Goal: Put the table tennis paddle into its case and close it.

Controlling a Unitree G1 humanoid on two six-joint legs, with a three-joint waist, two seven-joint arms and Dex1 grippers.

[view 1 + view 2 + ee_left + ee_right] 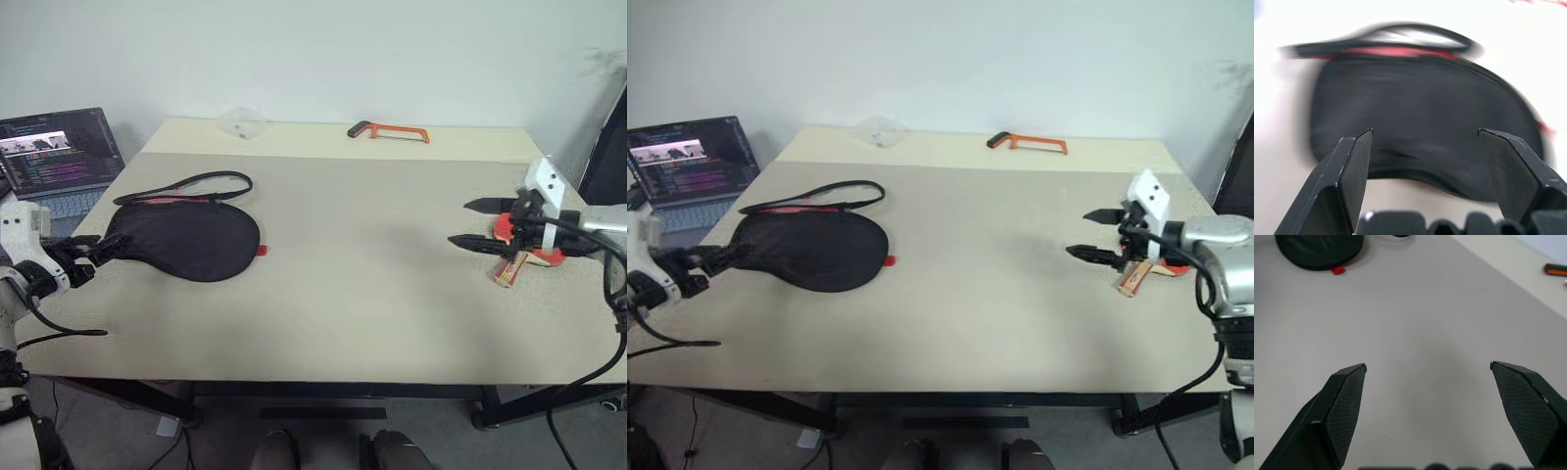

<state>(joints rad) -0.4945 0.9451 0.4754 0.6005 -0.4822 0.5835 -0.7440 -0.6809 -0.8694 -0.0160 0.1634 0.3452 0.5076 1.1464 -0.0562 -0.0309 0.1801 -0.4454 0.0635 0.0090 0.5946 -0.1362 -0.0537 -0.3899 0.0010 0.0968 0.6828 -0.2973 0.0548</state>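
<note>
1. Lying on the left part of the beige table [333,294], the case [186,240] shows its plain black side up, with a thin strip of red along its far edge and a small red tab at its right rim.
2. A black strap loop [201,183] curves out from the case's far side, flat on the table.
3. The left gripper [86,253] sits at the table's left edge, pointing at the narrow end of the case; its fingers [1352,171] are spread apart with nothing between them, the case just ahead of the tips.
4. The table tennis paddle [529,257] lies near the right edge of the table, red face partly hidden behind the right arm, pale handle pointing toward the near edge.
5. The right gripper [475,225] hovers just left of the paddle, fingers [1342,401] wide and empty over bare tabletop.
6. An orange hacksaw [390,131] lies at the far edge, and a laptop [57,162] stands open beside the table's left side.
</note>
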